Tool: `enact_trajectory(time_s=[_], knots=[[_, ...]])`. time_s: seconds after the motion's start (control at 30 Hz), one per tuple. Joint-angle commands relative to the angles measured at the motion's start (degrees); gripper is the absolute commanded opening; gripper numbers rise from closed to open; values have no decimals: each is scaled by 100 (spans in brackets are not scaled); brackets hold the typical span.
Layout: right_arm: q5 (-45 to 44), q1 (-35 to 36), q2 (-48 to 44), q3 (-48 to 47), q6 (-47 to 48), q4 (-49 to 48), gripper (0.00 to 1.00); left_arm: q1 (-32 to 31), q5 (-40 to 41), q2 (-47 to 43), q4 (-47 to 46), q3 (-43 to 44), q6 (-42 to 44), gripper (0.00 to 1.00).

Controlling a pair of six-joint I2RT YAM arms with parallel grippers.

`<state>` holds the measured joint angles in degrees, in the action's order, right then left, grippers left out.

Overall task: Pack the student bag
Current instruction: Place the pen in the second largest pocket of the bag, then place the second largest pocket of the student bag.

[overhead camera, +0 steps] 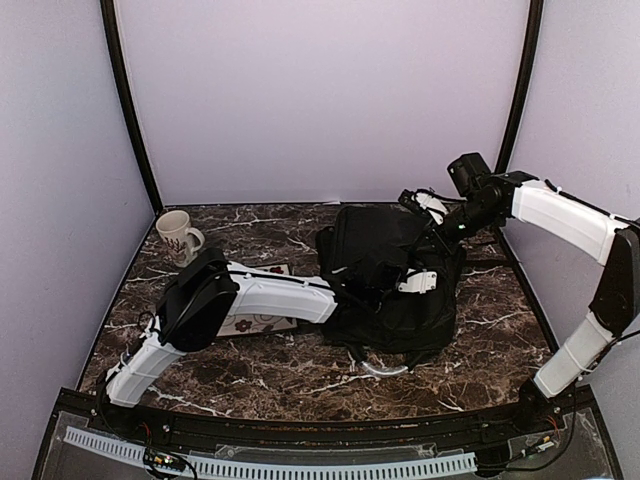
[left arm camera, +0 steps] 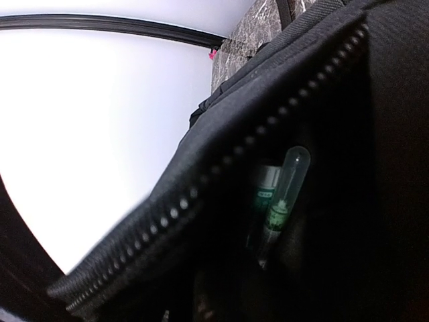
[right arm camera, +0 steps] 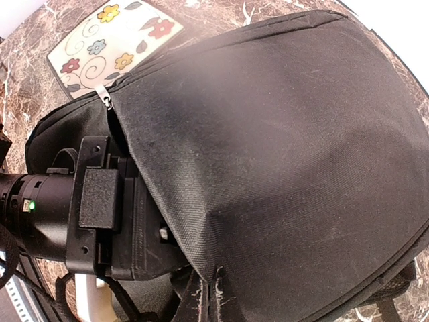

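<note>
The black student bag (overhead camera: 395, 290) lies in the middle of the table. It fills the right wrist view (right arm camera: 281, 147). My right gripper (right arm camera: 216, 295) is shut on the edge of the bag's top flap and holds it raised; it shows at the bag's far edge in the top view (overhead camera: 425, 215). My left arm reaches under that flap, and its wrist (right arm camera: 87, 201) enters the opening. The left gripper's fingers are lost in the dark inside. Two clear pens with green labels (left arm camera: 281, 201) stand inside the bag behind the zipper edge (left arm camera: 201, 188).
A beige mug with a dark pattern (overhead camera: 178, 236) stands at the back left. A flowered flat pad (overhead camera: 262, 320) lies left of the bag, partly under my left arm, and shows in the right wrist view (right arm camera: 114, 40). Walls enclose the table's back and sides.
</note>
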<state>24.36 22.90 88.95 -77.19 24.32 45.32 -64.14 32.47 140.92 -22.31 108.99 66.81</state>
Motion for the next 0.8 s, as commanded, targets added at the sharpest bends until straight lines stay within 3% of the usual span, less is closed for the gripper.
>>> enact_trajectory(time_s=[0.0, 0.43, 0.67, 0.77], knots=[[317, 57, -156, -140, -42, -190, 0, -13, 282, -750, -467, -275, -88, 45], [-308, 0, -131, 56, 138, -378, 0, -1098, 226, -2579, -399, -1897, -1017, 47], [-390, 4, -192, 602, 617, -421, 0, -1051, 188, -4129, 740, -3225, -3712, 49], [-483, 18, -189, 804, 703, -476, 0, -731, -351, -4636, 1420, -3587, -5167, 49]])
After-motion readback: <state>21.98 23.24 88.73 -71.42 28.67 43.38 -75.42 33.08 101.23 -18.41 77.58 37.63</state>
